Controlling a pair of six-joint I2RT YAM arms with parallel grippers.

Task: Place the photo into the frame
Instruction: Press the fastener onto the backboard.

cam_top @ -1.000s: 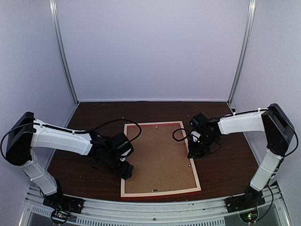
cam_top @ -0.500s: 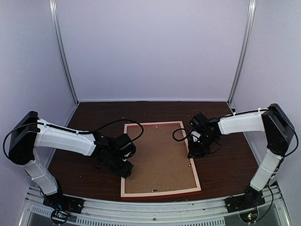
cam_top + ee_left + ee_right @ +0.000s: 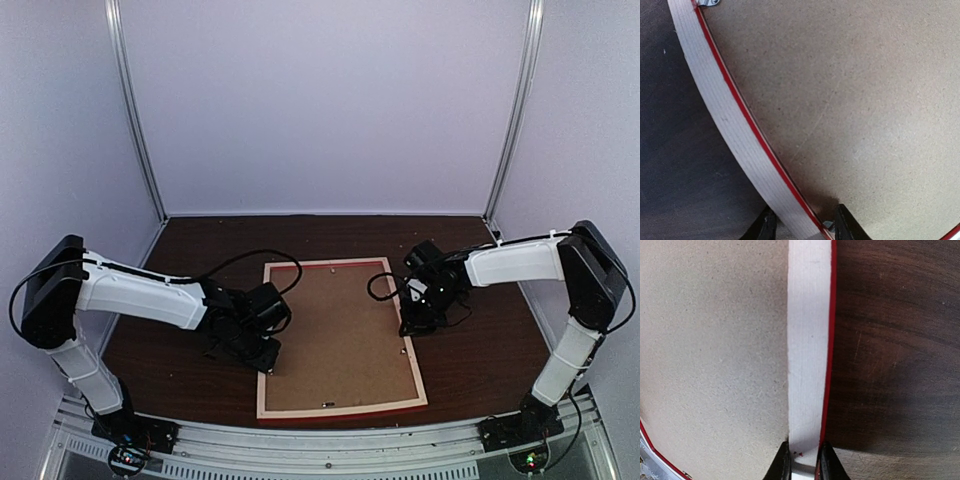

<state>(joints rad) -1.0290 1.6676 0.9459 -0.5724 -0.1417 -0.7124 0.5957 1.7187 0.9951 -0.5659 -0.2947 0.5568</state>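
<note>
Top external: back-up frame (image 3: 340,407), long axis near-to-far; right claw (image 3: 802,462) tight on it, left claw (image 3: 805,227) unclear.

Frame (image 3: 340,407) lies face-down on dark brown surface (image 3: 200,245), pale wood back up, red edge showing along near side. Brown board (image 3: 340,325) fills it edge to edge. L hand (image 3: 266,360) sits at left rail, twd near end. R hand (image 3: 408,327) sits at right rail, approx mid-length. Black cable (image 3: 285,264) loops over far-left corner. Jaws too small to read from up here.
</note>
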